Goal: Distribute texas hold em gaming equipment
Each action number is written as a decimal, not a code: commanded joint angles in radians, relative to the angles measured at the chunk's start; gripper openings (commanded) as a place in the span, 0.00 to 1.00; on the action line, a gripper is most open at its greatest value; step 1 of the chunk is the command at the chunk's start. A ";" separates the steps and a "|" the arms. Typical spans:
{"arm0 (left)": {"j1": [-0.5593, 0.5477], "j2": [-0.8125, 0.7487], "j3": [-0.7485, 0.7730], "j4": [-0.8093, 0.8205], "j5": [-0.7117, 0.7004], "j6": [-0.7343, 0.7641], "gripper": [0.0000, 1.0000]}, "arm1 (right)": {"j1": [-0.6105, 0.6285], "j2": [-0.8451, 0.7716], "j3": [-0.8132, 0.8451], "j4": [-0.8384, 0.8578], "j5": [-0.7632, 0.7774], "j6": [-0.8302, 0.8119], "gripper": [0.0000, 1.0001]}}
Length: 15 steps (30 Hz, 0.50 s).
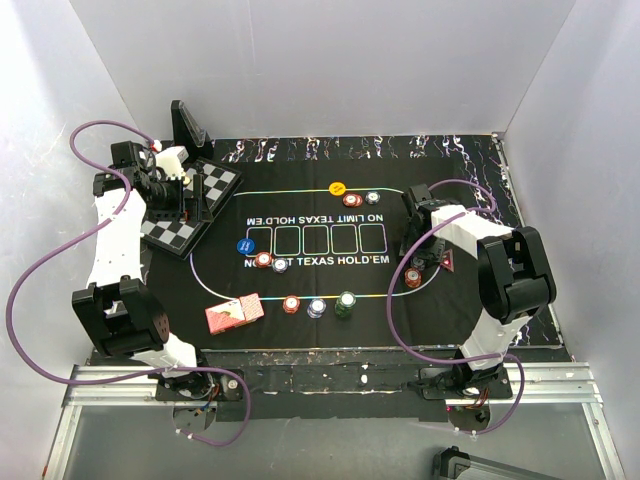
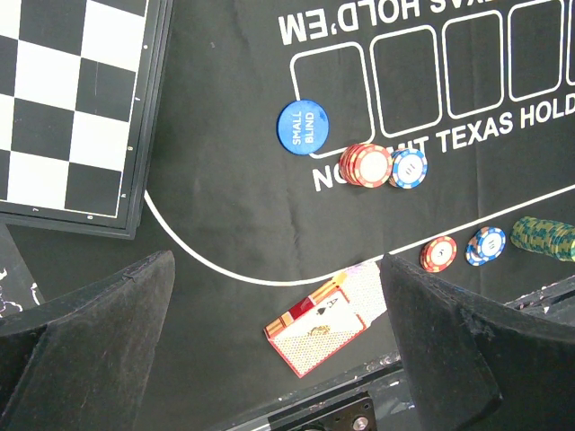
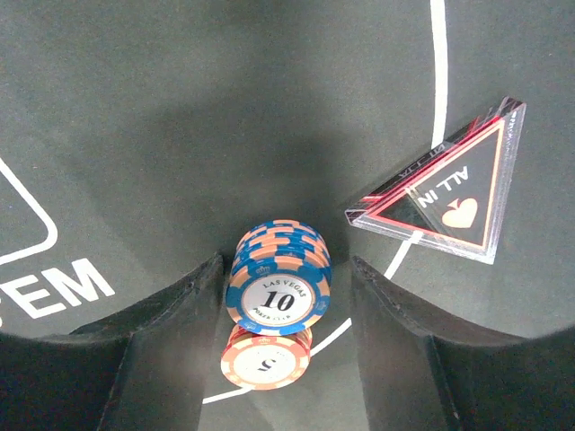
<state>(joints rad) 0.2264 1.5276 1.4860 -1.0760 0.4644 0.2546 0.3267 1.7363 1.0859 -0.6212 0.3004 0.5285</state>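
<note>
My right gripper (image 3: pixel 287 262) (image 1: pixel 425 257) is low over the black mat, open, with a stack of blue-white "10" chips (image 3: pixel 278 277) between its fingers. A gap shows at the right finger. A red "5" stack (image 3: pixel 267 356) (image 1: pixel 413 277) lies just below it. The dark-red "ALL IN" triangle marker (image 3: pixel 449 196) (image 1: pixel 447 262) is to the right. My left gripper (image 2: pixel 277 260) (image 1: pixel 182 205) is open and empty, high over the mat's left end. The red-pink-backed card deck (image 2: pixel 316 328) (image 1: pixel 233 313) lies far below it.
The chessboard (image 1: pixel 190 205) (image 2: pixel 63 108) is at the left. The blue disc (image 1: pixel 243 246) lies beside red (image 1: pixel 263 260) and blue-white (image 1: pixel 280 264) chips. Red (image 1: pixel 291 304), blue-white (image 1: pixel 317 307) and green (image 1: pixel 346 303) stacks lie at the mat's near edge. The yellow disc (image 1: pixel 338 188) and two chips lie at the far side.
</note>
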 commanded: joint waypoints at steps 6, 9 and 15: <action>0.004 -0.029 0.014 0.002 0.023 0.011 1.00 | 0.008 -0.104 0.054 -0.035 0.016 0.011 0.69; 0.004 -0.030 0.016 0.002 0.022 0.008 1.00 | 0.029 -0.152 0.101 -0.061 0.026 0.011 0.71; 0.005 -0.037 0.017 0.001 0.019 0.006 1.00 | 0.165 -0.231 0.216 -0.101 -0.001 -0.047 0.73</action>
<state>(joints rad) 0.2264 1.5276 1.4860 -1.0760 0.4641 0.2554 0.3977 1.5738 1.2087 -0.6956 0.3164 0.5220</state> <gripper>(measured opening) 0.996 0.710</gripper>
